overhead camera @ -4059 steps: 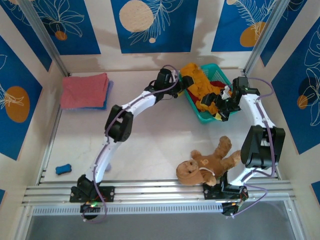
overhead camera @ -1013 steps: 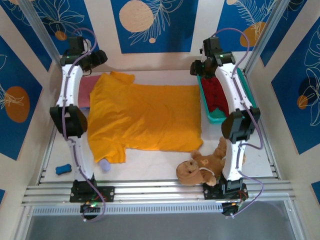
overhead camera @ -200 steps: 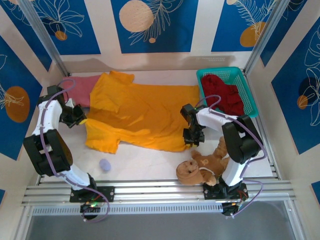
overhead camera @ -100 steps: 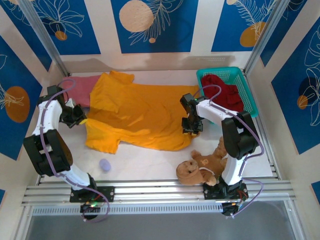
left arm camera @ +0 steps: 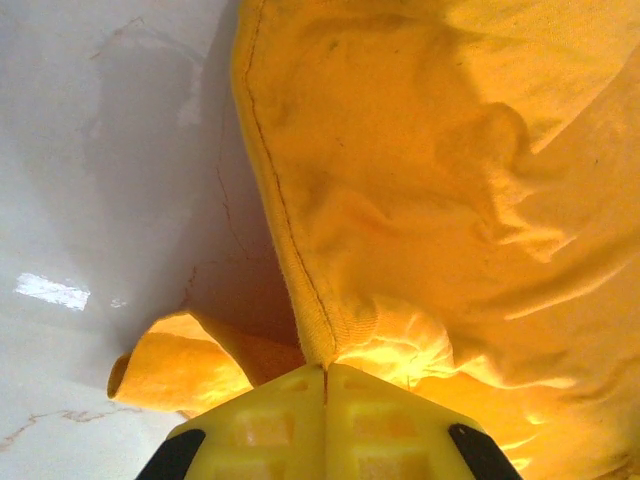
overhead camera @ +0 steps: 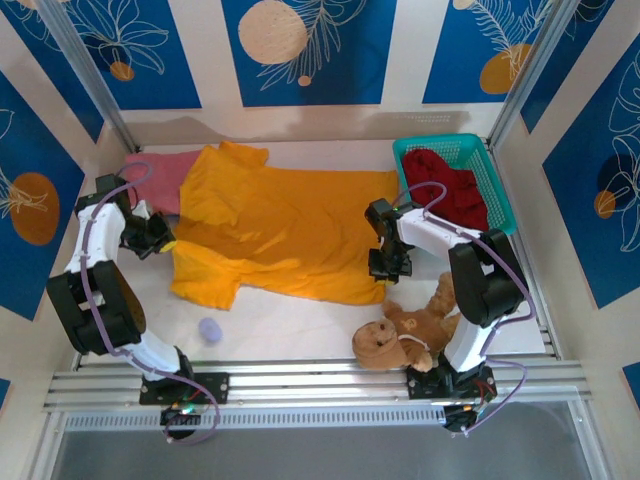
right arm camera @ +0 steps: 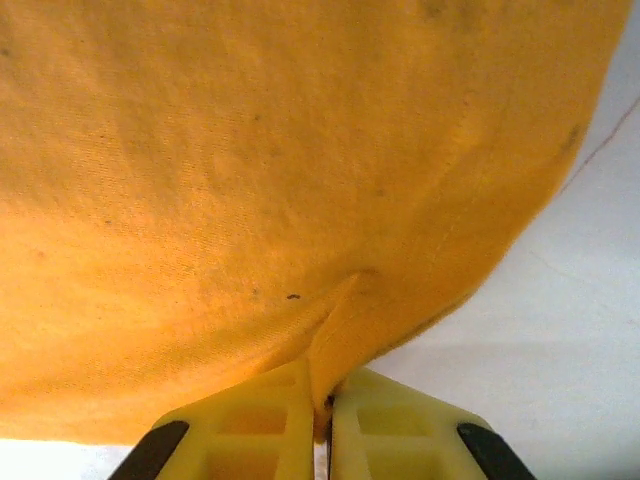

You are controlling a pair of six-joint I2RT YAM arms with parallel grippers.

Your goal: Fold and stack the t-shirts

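Observation:
The mustard-orange t-shirt (overhead camera: 280,225) lies spread across the table's middle. My left gripper (overhead camera: 160,240) is shut on its left edge by the sleeve; the left wrist view has the hem (left arm camera: 300,290) running into the closed yellow fingers (left arm camera: 270,430). At the shirt's near right corner my right gripper (overhead camera: 388,268) is shut on a pinched fold (right arm camera: 345,340) of the same cloth (right arm camera: 250,150). A salmon-pink t-shirt (overhead camera: 160,180) lies folded at the back left, partly under the orange one. A dark red t-shirt (overhead camera: 450,190) sits bunched in the basket.
The teal mesh basket (overhead camera: 500,200) stands at the back right. A brown teddy bear (overhead camera: 405,328) lies near the front, just below my right gripper. A small pale ball (overhead camera: 209,329) rests on the white table (overhead camera: 290,320) in front of the shirt.
My right gripper has closed on the shirt's near right corner after shifting slightly along that edge. The left gripper has moved to the shirt's left edge and closed on it.

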